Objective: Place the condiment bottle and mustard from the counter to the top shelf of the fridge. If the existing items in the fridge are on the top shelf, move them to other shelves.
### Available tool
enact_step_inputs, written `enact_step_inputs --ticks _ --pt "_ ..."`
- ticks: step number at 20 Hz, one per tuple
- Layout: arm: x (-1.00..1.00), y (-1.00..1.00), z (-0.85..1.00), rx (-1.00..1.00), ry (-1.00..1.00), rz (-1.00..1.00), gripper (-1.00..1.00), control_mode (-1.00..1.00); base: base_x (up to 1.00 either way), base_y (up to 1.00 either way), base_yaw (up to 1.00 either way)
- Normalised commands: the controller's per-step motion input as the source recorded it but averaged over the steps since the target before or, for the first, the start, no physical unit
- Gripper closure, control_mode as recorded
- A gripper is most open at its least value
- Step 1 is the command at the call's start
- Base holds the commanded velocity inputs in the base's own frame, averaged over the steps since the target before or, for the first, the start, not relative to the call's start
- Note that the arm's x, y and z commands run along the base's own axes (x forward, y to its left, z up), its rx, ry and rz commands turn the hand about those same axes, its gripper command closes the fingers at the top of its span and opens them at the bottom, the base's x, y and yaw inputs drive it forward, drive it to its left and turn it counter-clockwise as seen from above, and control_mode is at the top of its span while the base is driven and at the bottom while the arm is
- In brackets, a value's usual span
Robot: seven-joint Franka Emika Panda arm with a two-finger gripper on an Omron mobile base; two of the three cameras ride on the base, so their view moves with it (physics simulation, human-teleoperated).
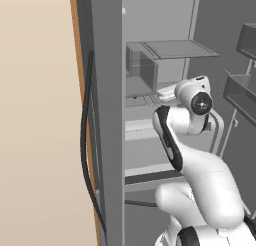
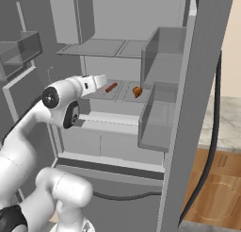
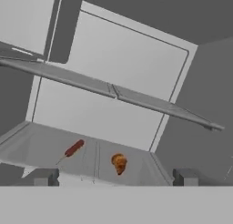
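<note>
- Claw (image 3: 111,176) points into the open fridge, its two dark fingertips (image 3: 44,176) standing wide apart at the bottom of the hand view with nothing between them.
- Fridge (image 2: 141,19) stands open ahead of the arm (image 2: 28,127); its grey interior shows shelves, and door bins (image 2: 162,61) hang on the right in the right base view.
- Arm reaches forward from the base, the hand (image 2: 92,83) level with the middle shelf (image 2: 120,95) and just at its front edge.
- Top shelf (image 3: 113,90) runs above the claw as a thin grey plate, split in two panels; no item is seen on it.
- Middle shelf lies ahead of and slightly below the claw and carries two items.
- Orange lump (image 3: 119,163), what it is I cannot tell, sits on the middle shelf, ahead of the claw and near its midline, a little toward the right fingertip.
- Red stick (image 3: 73,148) lies tilted on the same shelf, left of the lump and apart from it, ahead of the left fingertip.
- Bottle and mustard: their place cannot be told.
</note>
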Motion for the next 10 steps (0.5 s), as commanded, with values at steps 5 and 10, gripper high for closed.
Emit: enact_step_inputs --ticks 5,10 --pt "-1.0 -0.08 0.36 0.07 0.22 -0.03 -1.0 -1.0 0.0 0.0 0.0" --pt "-1.0 -0.01 0.07 0.14 0.31 -0.03 -1.0 -1.0 0.0 0.0 0.0"
